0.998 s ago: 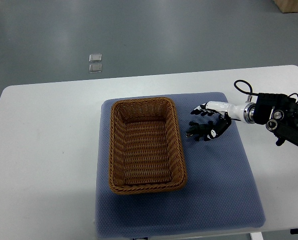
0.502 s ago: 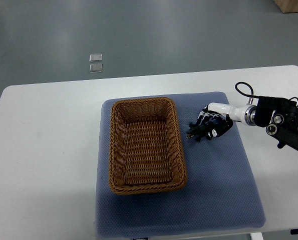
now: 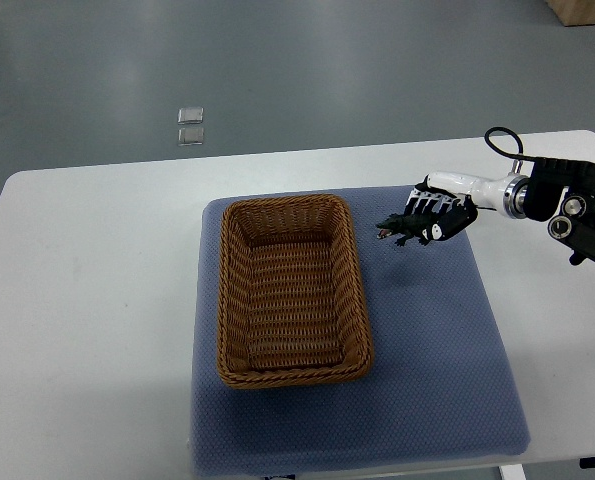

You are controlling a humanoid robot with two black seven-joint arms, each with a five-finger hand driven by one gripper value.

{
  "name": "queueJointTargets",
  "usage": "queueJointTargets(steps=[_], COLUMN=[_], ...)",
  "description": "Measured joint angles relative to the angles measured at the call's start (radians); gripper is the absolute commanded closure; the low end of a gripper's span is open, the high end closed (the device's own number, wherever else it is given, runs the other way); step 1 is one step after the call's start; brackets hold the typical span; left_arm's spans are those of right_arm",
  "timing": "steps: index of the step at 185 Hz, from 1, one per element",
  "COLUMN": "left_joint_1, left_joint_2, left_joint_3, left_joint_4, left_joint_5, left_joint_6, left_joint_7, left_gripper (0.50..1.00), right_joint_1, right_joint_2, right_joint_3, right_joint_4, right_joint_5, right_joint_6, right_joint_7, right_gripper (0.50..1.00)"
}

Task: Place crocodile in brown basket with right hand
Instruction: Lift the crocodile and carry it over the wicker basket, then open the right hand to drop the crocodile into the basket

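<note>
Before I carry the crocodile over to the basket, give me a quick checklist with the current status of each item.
1. Grasp: the right hand is shut on the crocodile, whose head pokes out toward the basket. Ok.
2. Toy clear of the mat: it appears lifted off the blue mat, but one view cannot confirm the height. Cannot tell.
3. Basket interior: nothing inside. Ok.
4. Path: bare mat between the toy and the basket's near rim. Ok.
5. Clearance over the rim: cannot tell from this steep view.
6. Left arm: out of view, not in the way. Ok.
</note>
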Motion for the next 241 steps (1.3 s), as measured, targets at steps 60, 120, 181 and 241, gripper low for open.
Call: queueJointTargets(steps=[60, 120, 181, 241], left_joint_1=[0.0, -0.001, -0.001, 0.0], left_joint_2=[0.0, 0.0, 0.0, 0.0], left_joint_3=[0.0, 0.001, -0.001, -0.002], left_joint_4=[0.0, 0.0, 0.001, 0.0], left_joint_5=[0.0, 0.0, 0.0, 0.0], left_joint_6=[-0.001, -0.009, -0.009, -0.009], left_joint_7=[0.0, 0.0, 0.0, 0.0], left_gripper=[0.5, 0.5, 0.5, 0.5], right_joint_1=[0.095, 0.168, 0.157, 0.086], right_joint_2=[-0.033, 0.042, 0.203, 0.275], right_joint_3=[0.004, 0.0, -0.062, -0.08], right_joint_4=[0.045, 0.127, 0.118, 0.098], right_joint_5=[0.012, 0.07, 0.062, 0.057], right_joint_6=[0.013, 0.014, 0.013, -0.01], right_joint_7=[-0.002, 0.004, 0.001, 0.002], right_gripper=[1.0, 1.0, 1.0, 1.0])
